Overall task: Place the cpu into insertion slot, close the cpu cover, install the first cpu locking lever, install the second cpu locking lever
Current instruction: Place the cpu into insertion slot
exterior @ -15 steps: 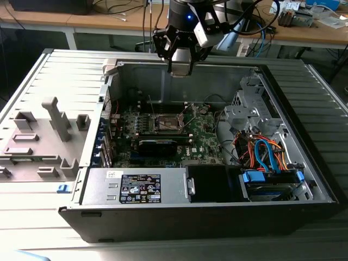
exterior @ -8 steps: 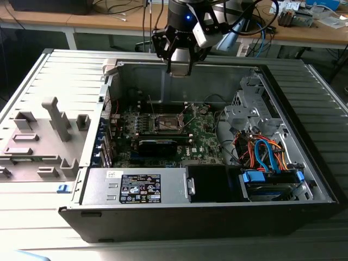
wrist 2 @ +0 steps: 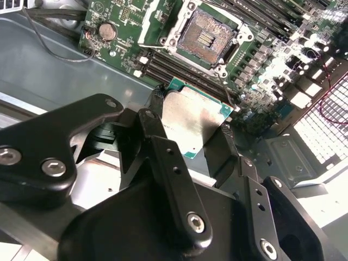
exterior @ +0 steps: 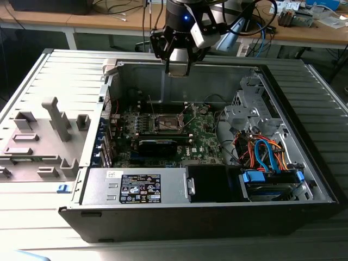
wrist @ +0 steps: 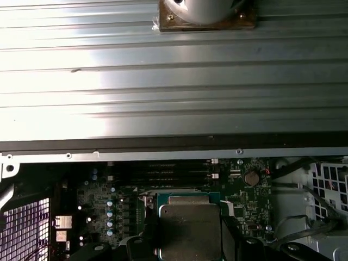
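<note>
My gripper (exterior: 178, 68) hangs over the far wall of the open computer case, above the green board (exterior: 204, 136). In both wrist views it is shut on the cpu (wrist 2: 193, 122), a flat silvery square with a green edge, pinched between two black fingers (wrist 2: 225, 142). The same cpu (wrist: 189, 228) sits low between the finger links. The insertion slot (wrist 2: 206, 35) lies uncovered on the board, its dark pin field showing inside a silver rim, apart from the chip. In the exterior view the insertion slot (exterior: 168, 124) is below and in front of the gripper. I cannot make out the cpu cover.
A thin lever wire (exterior: 151, 109) stands up beside the slot. A long black card (exterior: 157, 145) lies in front of it, with a labelled power supply (exterior: 138, 187) nearer. Coloured cables and a drive cage (exterior: 266, 157) fill the exterior view's right. A grey fixture (exterior: 54, 122) sits outside at the exterior view's left.
</note>
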Robot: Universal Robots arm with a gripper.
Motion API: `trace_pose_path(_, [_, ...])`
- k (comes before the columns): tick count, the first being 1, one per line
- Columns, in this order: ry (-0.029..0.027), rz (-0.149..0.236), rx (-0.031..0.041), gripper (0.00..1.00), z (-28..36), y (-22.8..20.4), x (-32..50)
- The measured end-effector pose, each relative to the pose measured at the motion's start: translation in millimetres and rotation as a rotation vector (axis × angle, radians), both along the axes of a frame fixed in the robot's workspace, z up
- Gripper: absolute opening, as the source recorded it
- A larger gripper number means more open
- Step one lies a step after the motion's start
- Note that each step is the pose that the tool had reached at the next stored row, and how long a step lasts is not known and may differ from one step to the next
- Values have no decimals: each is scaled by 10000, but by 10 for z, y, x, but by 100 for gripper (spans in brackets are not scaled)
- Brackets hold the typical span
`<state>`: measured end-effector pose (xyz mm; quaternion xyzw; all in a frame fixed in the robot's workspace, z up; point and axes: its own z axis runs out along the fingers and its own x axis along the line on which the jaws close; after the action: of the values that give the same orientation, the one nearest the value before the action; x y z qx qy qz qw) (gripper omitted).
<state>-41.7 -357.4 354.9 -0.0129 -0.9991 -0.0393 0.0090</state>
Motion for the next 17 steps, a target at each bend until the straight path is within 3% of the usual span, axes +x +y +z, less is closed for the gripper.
trace_pose_path(17, [1,0,-1,55,-12,-19,-50])
